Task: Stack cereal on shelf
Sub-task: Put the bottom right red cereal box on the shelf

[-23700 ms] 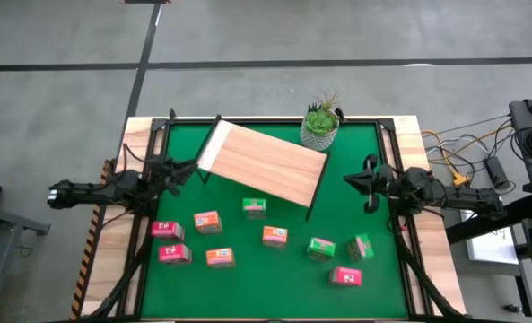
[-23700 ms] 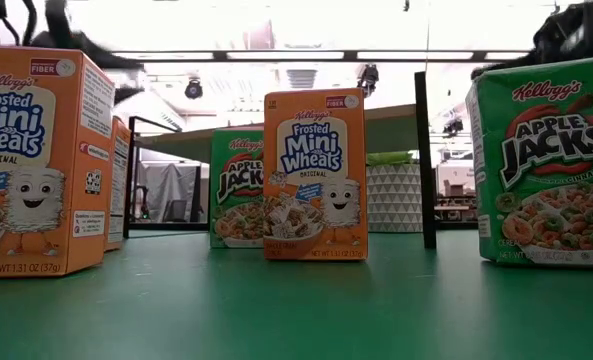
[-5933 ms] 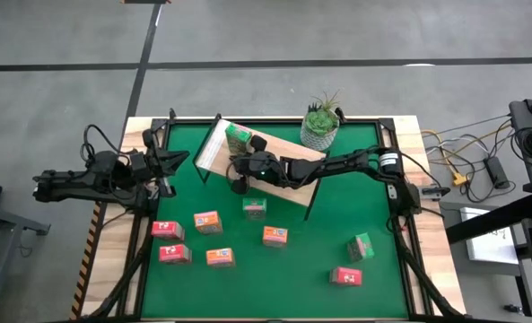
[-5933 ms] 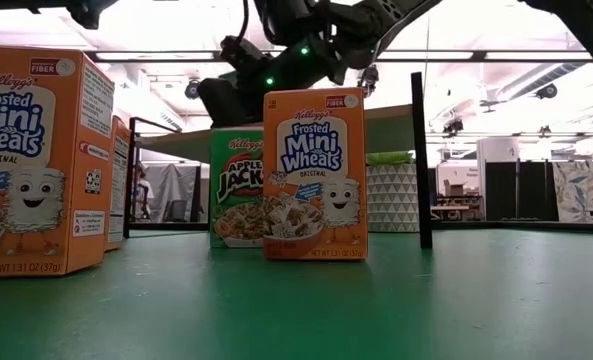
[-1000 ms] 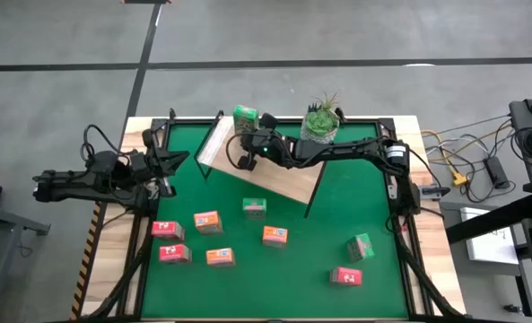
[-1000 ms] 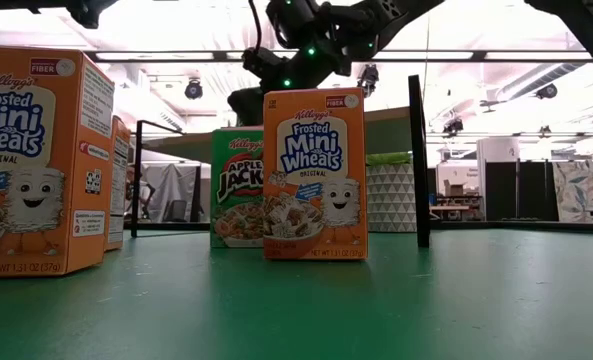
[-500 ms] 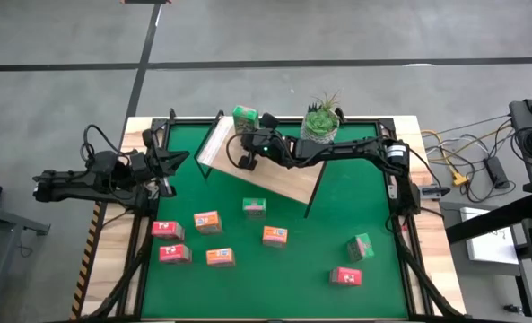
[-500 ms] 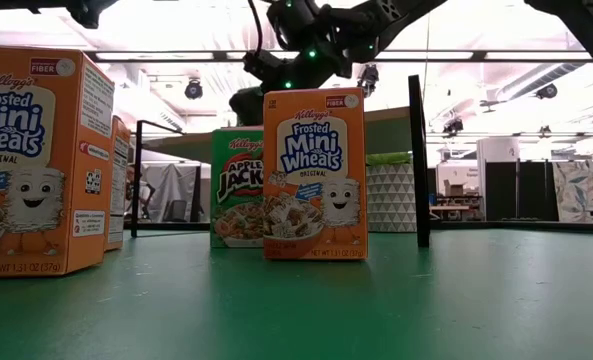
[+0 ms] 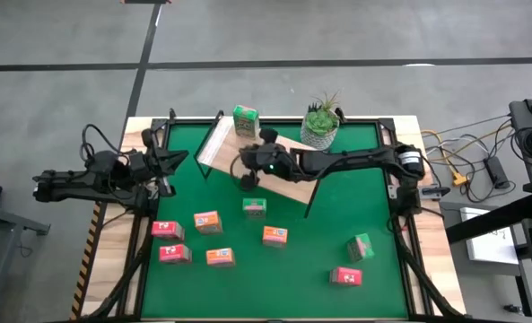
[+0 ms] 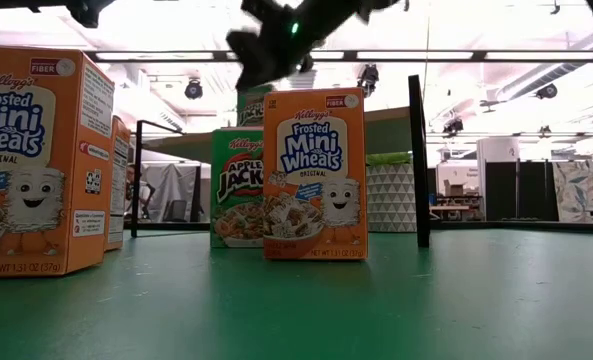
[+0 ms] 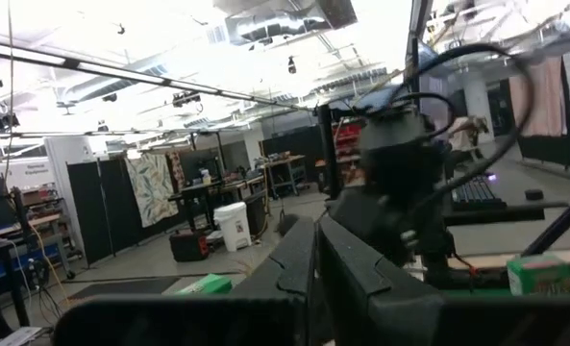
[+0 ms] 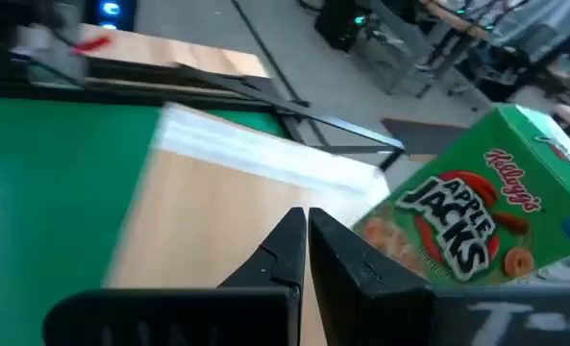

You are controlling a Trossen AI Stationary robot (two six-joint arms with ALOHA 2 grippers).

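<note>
One green cereal box (image 9: 244,119) (image 12: 467,226) stands upright on the far left corner of the shelf (image 9: 279,166), a light-wood board with a white edge (image 12: 265,154). My right gripper (image 9: 246,170) (image 12: 300,240) hovers shut and empty over the shelf, just near of that box and apart from it. Several more cereal boxes stand on the green mat: pink (image 9: 167,230), orange (image 9: 207,221) (image 10: 314,175), green (image 9: 254,208) (image 10: 238,190). My left gripper (image 9: 180,161) (image 11: 315,252) waits shut at the table's left edge.
A potted green plant (image 9: 319,121) stands at the far edge beside the shelf. Further boxes stand near right: green (image 9: 361,246), pink (image 9: 345,276). A big orange box (image 10: 36,160) fills the low view's left. Bare green mat (image 9: 355,193) lies right of the shelf.
My right gripper has drawn back from the green box toward the table's near edge and risen a little, staying shut. The green box stays upright on the shelf's far left corner.
</note>
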